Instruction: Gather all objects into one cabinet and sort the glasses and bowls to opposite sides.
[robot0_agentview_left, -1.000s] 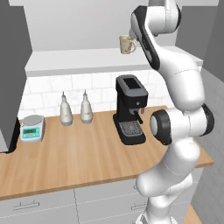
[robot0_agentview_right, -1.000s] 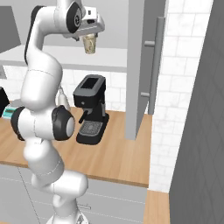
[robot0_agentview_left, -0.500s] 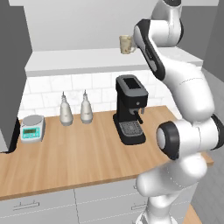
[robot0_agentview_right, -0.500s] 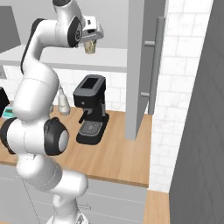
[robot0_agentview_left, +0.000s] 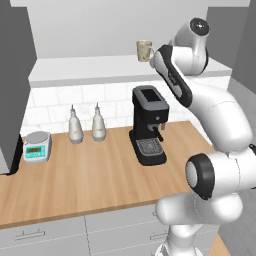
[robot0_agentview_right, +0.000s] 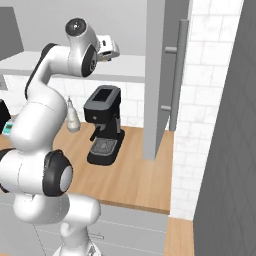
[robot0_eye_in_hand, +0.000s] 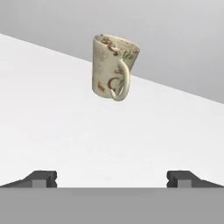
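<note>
A cream mug (robot0_eye_in_hand: 113, 68) with a printed pattern stands upright on the white shelf board (robot0_eye_in_hand: 52, 118) of the open cabinet, its handle turned toward the hand camera. My gripper (robot0_eye_in_hand: 112, 179) is open, with its fingertips (robot0_eye_in_hand: 43, 178) wide apart. It sits a short way back from the mug, touching nothing. In the left base view the same mug (robot0_agentview_left: 144, 50) stands at the right part of the shelf (robot0_agentview_left: 90, 67), with my hand just to its right. The bowl and the other glasses are out of view.
Below the shelf, a black coffee machine (robot0_agentview_left: 148, 125), two pale bottles (robot0_agentview_left: 75, 126) and a small scale (robot0_agentview_left: 37, 146) stand on the wooden counter (robot0_agentview_left: 90, 175). A tall grey door with a bar handle (robot0_agentview_right: 162, 75) hangs right of the shelf.
The mug stays where it stood on the shelf. My hand has come down to about its height, and the arm's elbow has swung over.
</note>
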